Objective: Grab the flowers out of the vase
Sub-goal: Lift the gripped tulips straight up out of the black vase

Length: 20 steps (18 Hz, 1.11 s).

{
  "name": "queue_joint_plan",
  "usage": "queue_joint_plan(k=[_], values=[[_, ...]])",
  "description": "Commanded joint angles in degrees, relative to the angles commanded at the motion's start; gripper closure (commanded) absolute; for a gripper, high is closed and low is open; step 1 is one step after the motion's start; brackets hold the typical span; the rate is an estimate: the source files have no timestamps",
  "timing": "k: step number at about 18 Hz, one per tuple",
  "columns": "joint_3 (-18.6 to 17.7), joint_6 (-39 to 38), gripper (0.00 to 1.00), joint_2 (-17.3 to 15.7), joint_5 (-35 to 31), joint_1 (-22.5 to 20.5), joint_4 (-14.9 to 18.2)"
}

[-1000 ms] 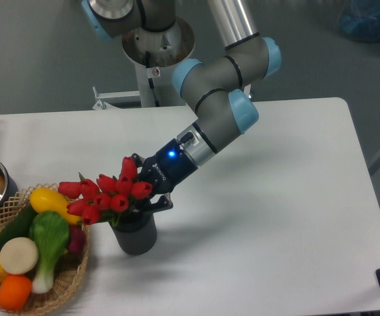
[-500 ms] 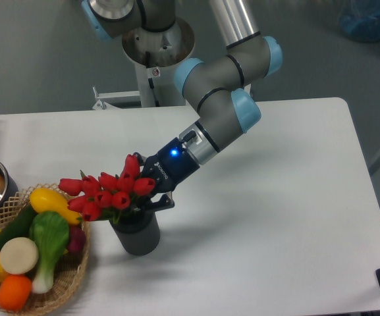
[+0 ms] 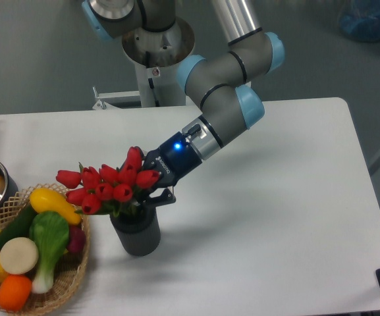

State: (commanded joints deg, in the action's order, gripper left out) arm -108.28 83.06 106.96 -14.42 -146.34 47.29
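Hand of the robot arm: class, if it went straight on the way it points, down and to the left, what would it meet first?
The hand is already in among the flowers, so those come first. Beyond them, its line leads toward the basket of toy vegetables, though depth is hard to judge from one view.

- Small dark grey ribbed cylindrical vase stands near the white table's front edge, left of centre.
- Bunch of red tulips sits in its mouth.
- Wicker basket of toy vegetables fills the front-left corner.
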Motion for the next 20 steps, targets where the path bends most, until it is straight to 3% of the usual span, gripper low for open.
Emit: queue_joint_plan(k=[9, 20], values=[[0.6, -0.8, 0.72, -1.8, 6.2, -0.9, 0.0], [3.0, -10.5, 0.72, -5.3, 6.3, -1.1, 0.1]])
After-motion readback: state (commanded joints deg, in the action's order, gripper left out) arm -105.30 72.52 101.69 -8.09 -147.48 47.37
